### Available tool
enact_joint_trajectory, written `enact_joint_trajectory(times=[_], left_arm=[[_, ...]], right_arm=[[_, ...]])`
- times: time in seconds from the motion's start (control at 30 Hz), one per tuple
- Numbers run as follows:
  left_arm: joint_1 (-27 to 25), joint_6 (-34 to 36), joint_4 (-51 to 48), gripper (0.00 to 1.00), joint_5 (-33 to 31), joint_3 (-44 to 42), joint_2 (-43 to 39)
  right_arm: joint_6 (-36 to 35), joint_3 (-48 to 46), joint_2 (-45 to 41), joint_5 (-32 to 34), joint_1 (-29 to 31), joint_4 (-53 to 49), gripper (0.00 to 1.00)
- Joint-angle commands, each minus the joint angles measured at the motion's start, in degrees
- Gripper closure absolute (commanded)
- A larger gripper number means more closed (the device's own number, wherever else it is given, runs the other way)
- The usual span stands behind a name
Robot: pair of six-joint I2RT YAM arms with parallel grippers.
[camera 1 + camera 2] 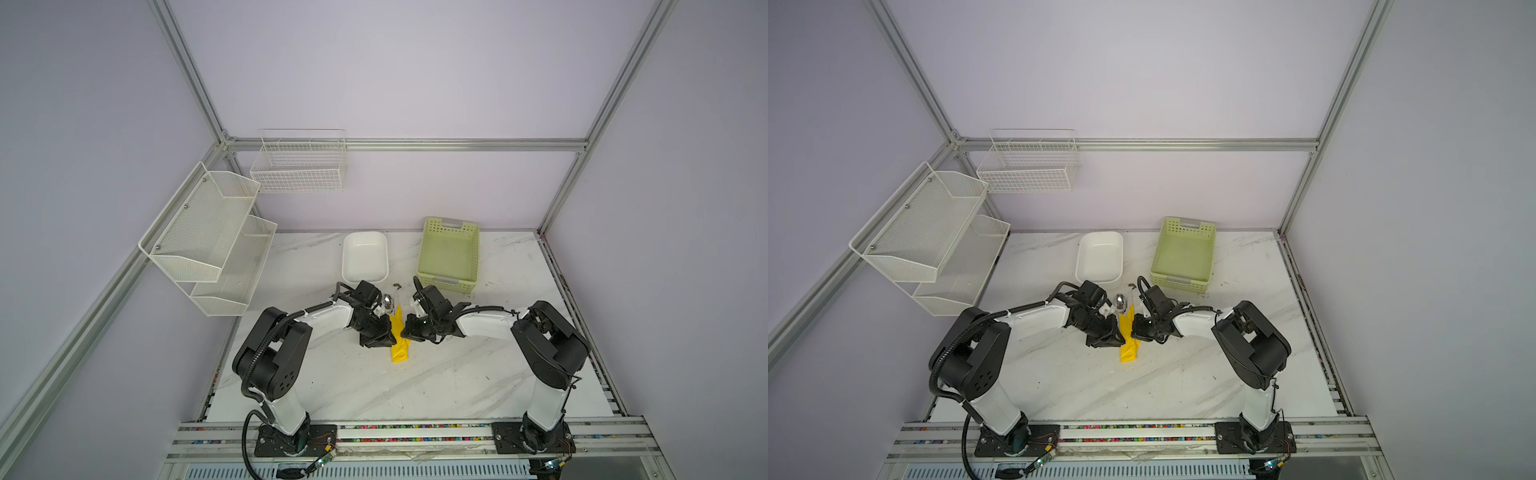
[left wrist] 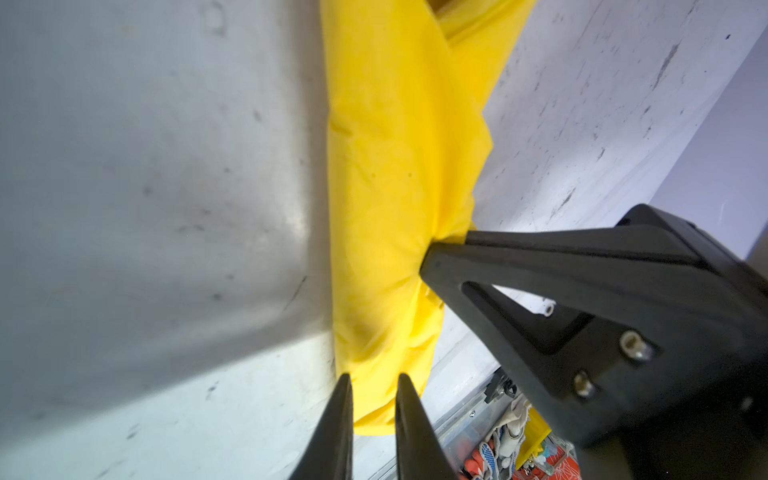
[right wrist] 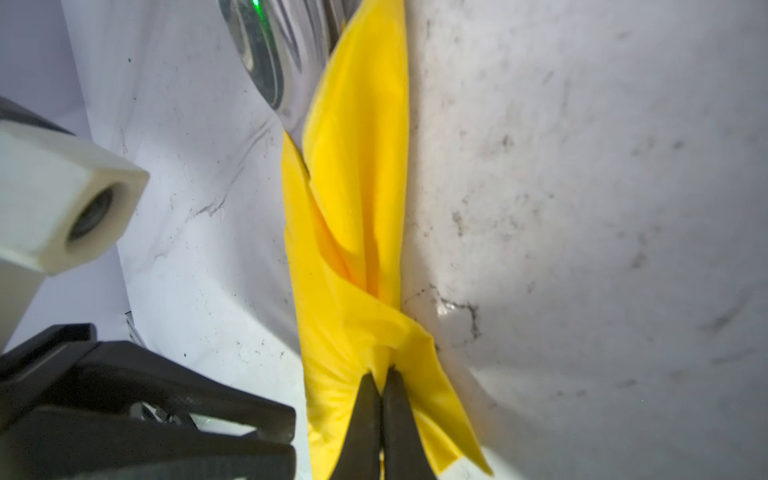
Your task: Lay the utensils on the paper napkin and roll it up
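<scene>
The yellow paper napkin (image 1: 400,349) (image 1: 1128,351) lies rolled into a narrow bundle on the marble table between both grippers. A silver spoon bowl (image 1: 388,301) (image 3: 266,54) sticks out of its far end; the rest of the utensils are hidden inside the roll. My left gripper (image 1: 390,338) (image 2: 374,378) sits at the roll's left side, jaws a little apart, with the napkin (image 2: 395,166) showing in the gap just past the tips. My right gripper (image 1: 405,330) (image 3: 381,370) is shut, pinching a fold of the napkin (image 3: 357,208) on the right side.
A white tub (image 1: 365,257) and a pale green perforated basket (image 1: 449,253) stand just behind the grippers. White mesh shelves (image 1: 208,237) and a wire basket (image 1: 299,166) hang on the left and back walls. A small dark scrap (image 1: 397,285) lies near the spoon.
</scene>
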Motion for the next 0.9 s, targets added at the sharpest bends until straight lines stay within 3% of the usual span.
enact_joint_trajectory(times=[0.0, 0.13, 0.3, 0.6, 0.87], left_arm=[[1.05, 1.53, -0.60, 0.79, -2.48, 3.84, -2.83], [2.66, 1.97, 3.50, 0.73, -0.24, 1.24, -3.40], [3.45, -0.42, 13.15, 0.57, 4.59, -1.84, -3.42], [3.54, -5.71, 22.96, 0.54, 6.83, -5.57, -0.01], [3.53, -7.35, 24.35, 0.54, 5.78, -8.46, 1.42]], right_arm=[[0.26, -5.02, 1.33, -0.72, -1.53, -0.37, 1.00], [1.20, -8.30, 1.53, -3.92, -3.27, 4.31, 1.00], [1.53, -11.45, 2.81, -6.66, -5.25, 8.45, 1.00], [2.41, -15.03, 5.43, -11.40, -8.22, 14.67, 1.00], [2.97, -17.14, 8.20, -14.28, -9.68, 18.83, 1.00]])
